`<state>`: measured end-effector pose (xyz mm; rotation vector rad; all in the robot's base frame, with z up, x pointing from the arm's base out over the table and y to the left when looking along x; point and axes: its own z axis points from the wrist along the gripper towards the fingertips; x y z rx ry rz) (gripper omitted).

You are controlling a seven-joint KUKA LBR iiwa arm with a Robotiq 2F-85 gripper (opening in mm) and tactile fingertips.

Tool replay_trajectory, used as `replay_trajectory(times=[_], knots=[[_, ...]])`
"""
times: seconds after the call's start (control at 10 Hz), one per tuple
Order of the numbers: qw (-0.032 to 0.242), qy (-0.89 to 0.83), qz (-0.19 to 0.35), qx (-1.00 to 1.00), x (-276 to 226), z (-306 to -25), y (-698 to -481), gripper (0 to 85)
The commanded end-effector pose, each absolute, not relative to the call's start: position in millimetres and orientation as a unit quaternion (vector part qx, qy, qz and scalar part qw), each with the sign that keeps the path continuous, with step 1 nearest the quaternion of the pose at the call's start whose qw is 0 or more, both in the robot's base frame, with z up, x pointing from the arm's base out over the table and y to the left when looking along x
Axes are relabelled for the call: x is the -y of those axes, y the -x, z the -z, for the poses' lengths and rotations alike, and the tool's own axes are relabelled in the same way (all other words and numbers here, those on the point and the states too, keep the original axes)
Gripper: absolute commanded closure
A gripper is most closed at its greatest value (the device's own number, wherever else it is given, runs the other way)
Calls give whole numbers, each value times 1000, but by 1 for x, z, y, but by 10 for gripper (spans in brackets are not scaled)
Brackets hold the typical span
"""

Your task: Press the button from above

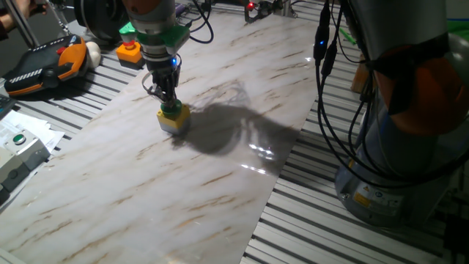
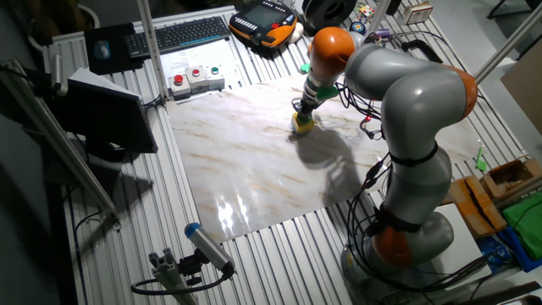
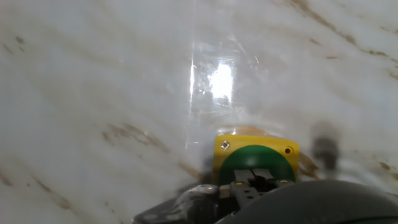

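- One green-capped button on a yellow box (image 1: 174, 116)
- One red-capped button on an orange base (image 1: 130, 51)
- One orange-and-black pendant (image 1: 45, 66)
- One keyboard (image 2: 191, 33)
- One arm (image 2: 406, 93)

Robotics lab: slatted aluminium bench (image 2: 254, 254), teach pendant (image 2: 262, 21).

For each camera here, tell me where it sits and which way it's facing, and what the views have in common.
One fixed view: low beside the marble board, looking across it; shows the gripper over the green-capped button and the arm's base at right.
The other fixed view: high above the table, looking down; shows the whole arm bent over the button, with a keyboard behind.
Hand view: on the hand, looking down along the fingers at the button.
Shared: all three show the button on the marble board.
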<state>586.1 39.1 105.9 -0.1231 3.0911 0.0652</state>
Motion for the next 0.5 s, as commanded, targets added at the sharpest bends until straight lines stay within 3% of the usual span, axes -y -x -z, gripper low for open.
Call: replay_trajectory(times=[0.0,0.4], knots=[[23,40,-21,-999,-39,-105,-586,843],[25,40,-24,-999,-38,-104,-585,843]])
